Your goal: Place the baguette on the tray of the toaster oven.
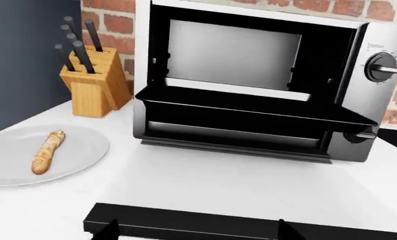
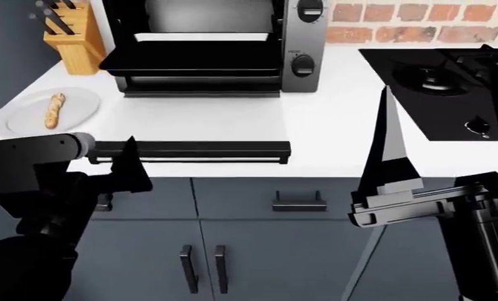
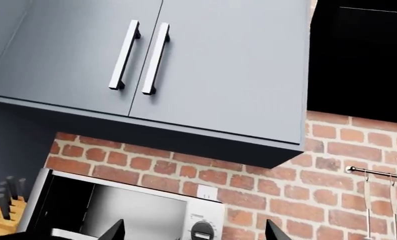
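The left gripper [image 2: 132, 164] sits at the lower left of the head view, only one dark pointed finger showing clearly, so whether its fingers are spread or clenched cannot be told; in its own wrist view just two black tips poke in at the bottom edge. The right gripper [image 2: 389, 157] rises at the lower right of the head view, its fingers [image 2: 386, 135] standing apart there, one a tall spike and the other at the right edge, and the right wrist view shows two tips well apart at the bottom edge, released and holding nothing. Both arms are cut off by the frame. The baguette [image 1: 48, 151] lies on a round plate [image 1: 85, 145] at the left of the white table [image 1: 238, 185]. The toaster oven [image 1: 368, 100] stands open behind, its black tray [image 1: 252, 107] bare. A knife block [image 1: 95, 82] stands at the upper left.
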Robot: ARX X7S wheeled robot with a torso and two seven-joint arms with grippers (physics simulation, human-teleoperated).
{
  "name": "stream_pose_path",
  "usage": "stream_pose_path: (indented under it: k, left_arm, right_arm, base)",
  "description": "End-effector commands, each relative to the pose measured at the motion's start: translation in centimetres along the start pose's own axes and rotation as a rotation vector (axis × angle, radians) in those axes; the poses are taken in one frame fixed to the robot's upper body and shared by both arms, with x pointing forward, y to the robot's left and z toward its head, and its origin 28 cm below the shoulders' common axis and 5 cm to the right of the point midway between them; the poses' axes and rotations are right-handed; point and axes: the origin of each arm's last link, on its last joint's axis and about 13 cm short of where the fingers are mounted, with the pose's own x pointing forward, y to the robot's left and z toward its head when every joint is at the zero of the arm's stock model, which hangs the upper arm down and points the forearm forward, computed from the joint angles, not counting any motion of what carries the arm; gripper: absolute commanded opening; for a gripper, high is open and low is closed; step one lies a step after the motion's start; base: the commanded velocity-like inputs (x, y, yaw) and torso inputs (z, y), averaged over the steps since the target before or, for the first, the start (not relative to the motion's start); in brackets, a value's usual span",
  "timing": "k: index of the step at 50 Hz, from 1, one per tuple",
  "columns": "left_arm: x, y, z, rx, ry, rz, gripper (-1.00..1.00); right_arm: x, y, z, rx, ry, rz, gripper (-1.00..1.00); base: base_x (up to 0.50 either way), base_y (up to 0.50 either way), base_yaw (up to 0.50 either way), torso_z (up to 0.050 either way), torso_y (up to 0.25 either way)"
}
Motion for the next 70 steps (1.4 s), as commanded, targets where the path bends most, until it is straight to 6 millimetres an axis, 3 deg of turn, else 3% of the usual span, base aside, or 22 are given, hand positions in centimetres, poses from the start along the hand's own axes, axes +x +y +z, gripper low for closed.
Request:
stream_pose_path:
  k: [1, 29, 39, 49, 54, 62, 70]
  left_arm:
    - [0.5, 0.2, 0.1, -0.002, 0.003, 0.017, 1.0]
    - [0.9, 0.3, 0.1, -0.011, 0.001, 0.032, 1.0]
    - [0.9, 0.2, 0.0, -0.009, 0.002, 0.031, 1.0]
    - [1.0, 0.2, 0.2, -0.005, -0.004, 0.027, 1.0]
    - [1.2, -0.1, 0.8, -0.001, -0.012, 0.011, 1.0]
    - [2.3, -0.2, 3.5, -0.022, -0.012, -0.013, 1.0]
    - [4.8, 0.3, 4.3, -0.096, 0.085, 0.024, 1.0]
  right_arm:
    - [-0.2, -0.1, 0.2, -0.007, -0.005, 0.001, 1.0]
    - [-0.3, -0.2, 0.0, -0.005, -0.004, -0.011, 1.0]
    - [-0.7, -0.4, 0.4, 0.01, -0.026, -0.027, 1.0]
    - [-0.7, -0.5, 0.5, 0.025, -0.05, -0.042, 1.0]
    - [-0.7, -0.4, 0.5, 0.027, -0.048, -0.039, 1.0]
    - [-0.8, -0.4, 0.3, 0.036, -0.045, -0.039, 1.0]
    - [-1.1, -0.5, 0.7, 0.056, -0.075, -0.035, 1.0]
  base:
    - [0.26, 0.43, 0.0, 0.0, 0.0]
    - [0.39, 0.31, 0.0, 0.0, 0.0]
    - [0.27, 0.42, 0.0, 0.0, 0.002]
    - [0.0, 0.0, 0.0, 0.0, 0.0]
    - [0.0, 0.0, 0.0, 0.0, 0.0]
    - [0.0, 0.0, 0.0, 0.0, 0.0]
    - [0.0, 0.0, 0.0, 0.0, 0.0]
